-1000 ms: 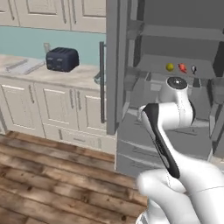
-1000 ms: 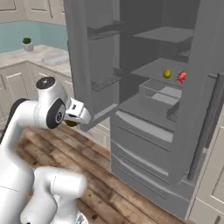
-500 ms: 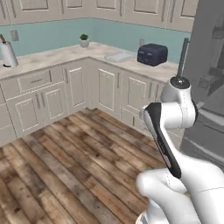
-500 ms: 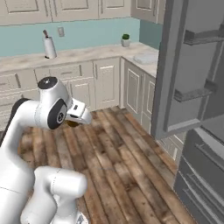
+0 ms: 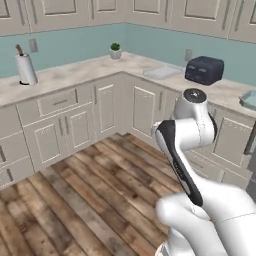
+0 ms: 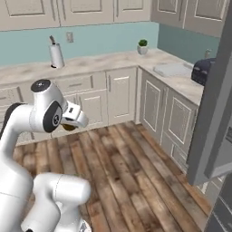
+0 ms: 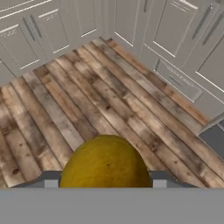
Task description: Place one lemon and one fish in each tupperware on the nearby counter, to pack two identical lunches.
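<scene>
1. The fingers point(image 7: 105, 186) pinched a yellow lemon point(image 7: 105, 164), which sat between them above the wooden floor point(image 7: 87, 100).
2. The light grey tupperware point(image 5: 161, 72) lay flat on the beige surface point(image 5: 90, 67), just beside the dark toaster point(image 5: 204, 69).
3. A small potted plant point(image 6: 142, 46) stood in the corner, well apart from the paper towel roll point(image 6: 56, 54).

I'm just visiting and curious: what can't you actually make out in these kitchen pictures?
- Lemon: hand view, its lower part is cut off at the bottom.
- Hand's fingertips: hand view, only partly in view on both sides of the lemon.
- Flat grey container on the counter: left base view, too small to see what is inside.
- Blue-grey container: left base view, cut by the right edge.
</scene>
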Controlling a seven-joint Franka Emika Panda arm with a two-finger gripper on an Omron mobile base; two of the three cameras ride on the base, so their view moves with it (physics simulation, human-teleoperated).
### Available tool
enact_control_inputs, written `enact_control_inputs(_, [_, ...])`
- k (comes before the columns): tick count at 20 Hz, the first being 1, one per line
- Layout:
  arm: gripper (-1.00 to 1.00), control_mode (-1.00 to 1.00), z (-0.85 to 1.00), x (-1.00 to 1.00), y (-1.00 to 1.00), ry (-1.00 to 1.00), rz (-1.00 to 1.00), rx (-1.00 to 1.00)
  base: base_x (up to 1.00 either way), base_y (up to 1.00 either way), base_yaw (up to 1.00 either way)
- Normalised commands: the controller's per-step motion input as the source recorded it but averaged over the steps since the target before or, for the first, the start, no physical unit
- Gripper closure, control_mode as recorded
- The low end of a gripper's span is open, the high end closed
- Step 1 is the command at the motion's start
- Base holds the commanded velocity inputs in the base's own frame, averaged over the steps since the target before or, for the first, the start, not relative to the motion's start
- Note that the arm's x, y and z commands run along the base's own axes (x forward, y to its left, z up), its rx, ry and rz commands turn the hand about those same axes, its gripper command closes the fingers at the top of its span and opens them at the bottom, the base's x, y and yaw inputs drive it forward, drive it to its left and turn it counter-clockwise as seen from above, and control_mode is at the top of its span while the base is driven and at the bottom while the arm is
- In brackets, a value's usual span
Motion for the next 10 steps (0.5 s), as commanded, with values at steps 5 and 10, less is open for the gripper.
enact_control_inputs(5, [1.0, 1.0, 0.0, 0.0, 0.0, 0.0, 0.0, 0.0, 1.0, 0.39, -0.47])
enact_control_inputs(10, [1.0, 1.0, 0.0, 0.0, 0.0, 0.0, 0.0, 0.0, 1.0, 0.57, -0.63])
